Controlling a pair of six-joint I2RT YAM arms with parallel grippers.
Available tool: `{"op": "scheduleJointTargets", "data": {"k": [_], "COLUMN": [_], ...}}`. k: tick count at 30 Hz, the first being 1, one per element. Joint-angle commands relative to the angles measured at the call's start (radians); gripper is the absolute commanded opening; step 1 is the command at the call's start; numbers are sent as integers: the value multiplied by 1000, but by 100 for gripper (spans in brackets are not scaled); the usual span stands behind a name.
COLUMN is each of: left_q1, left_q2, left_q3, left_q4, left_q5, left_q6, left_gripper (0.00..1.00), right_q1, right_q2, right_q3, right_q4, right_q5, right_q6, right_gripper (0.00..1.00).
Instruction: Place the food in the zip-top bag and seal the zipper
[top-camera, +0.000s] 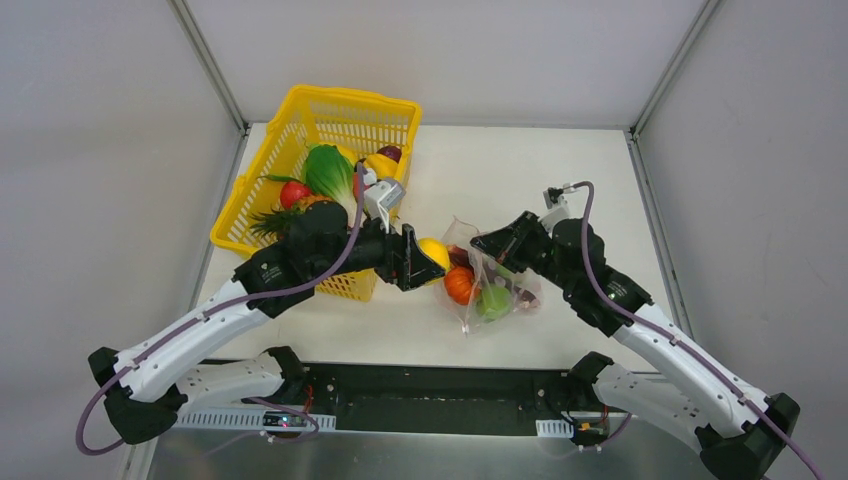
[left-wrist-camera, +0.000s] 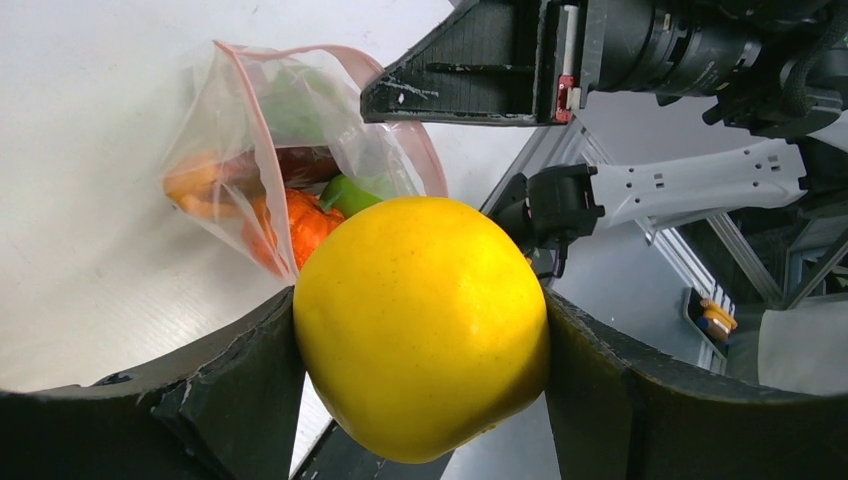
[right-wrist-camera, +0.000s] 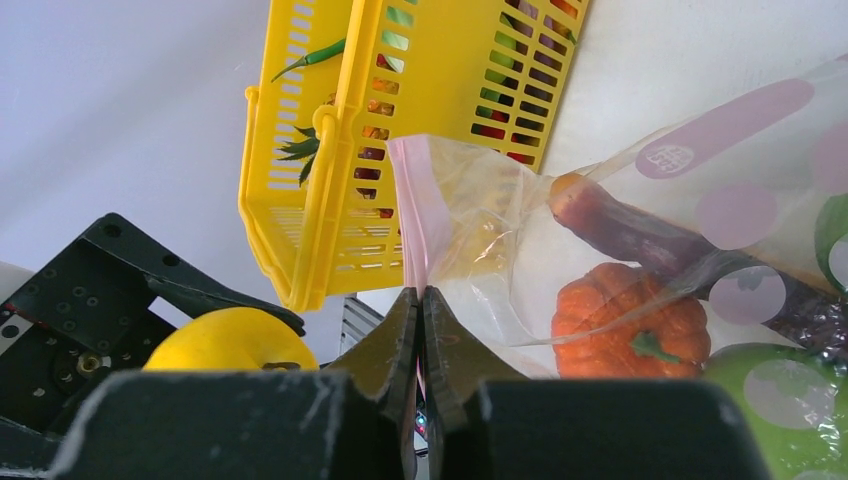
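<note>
My left gripper (top-camera: 424, 258) is shut on a round yellow toy fruit (left-wrist-camera: 420, 320), which fills the space between the jaws and hangs just left of the zip-top bag (top-camera: 492, 285). The bag's mouth faces the fruit, rimmed by the pink zipper (left-wrist-camera: 262, 140). My right gripper (right-wrist-camera: 421, 300) is shut on that pink strip (right-wrist-camera: 414, 210) and holds the mouth's upper edge up. Inside the bag lie an orange pumpkin (right-wrist-camera: 630, 320), a green apple (right-wrist-camera: 780, 400) and a dark purple piece (right-wrist-camera: 660, 240). More food (top-camera: 328, 172) sits in the yellow basket.
The yellow mesh basket (top-camera: 340, 95) stands at the table's back left, right behind my left arm, with leafy greens, a red piece and others inside. White walls close in the table on three sides. The arm bases sit along the near edge.
</note>
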Motion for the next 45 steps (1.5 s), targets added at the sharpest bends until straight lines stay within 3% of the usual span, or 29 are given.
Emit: {"op": "scheduleJointTargets", "data": {"k": [1,9,13,21,32,35,36,40,45], "left_q1": [-32,-69,-112,-131,-175,-177,-176,-175,-171], "left_q2": [25,86,172,231,388,381,391,451,362], "left_q3": [-14,-38,35,-16,131,121,139,232,168], "left_q4": [74,201,145,140,108,208,210,122,134], "left_q5": [-45,-46,-57,-266,-436,-373,-316,-112,-135], "left_q6": [-1,-40,-7,-12,-4,5,21,73,99], "left_gripper": [34,34,35,35,42,53,60,73,93], "right_q1": [0,0,0,0,0,0,0,-1,-1], "right_q2": [-43,-64,-49,-55,-50,-55,-61,-82,-95], "right_q3": [-8,-13,4,48,82,95,93,85,52], "right_q4": [52,48,55,66,131,133,133,148,143], "right_q5": [25,31,31,14,-77,-54,-39,28,77], "right_q6": [16,24,26,34,73,100,106,111,135], "right_gripper": [5,5,5,5,5,5,5,5,5]}}
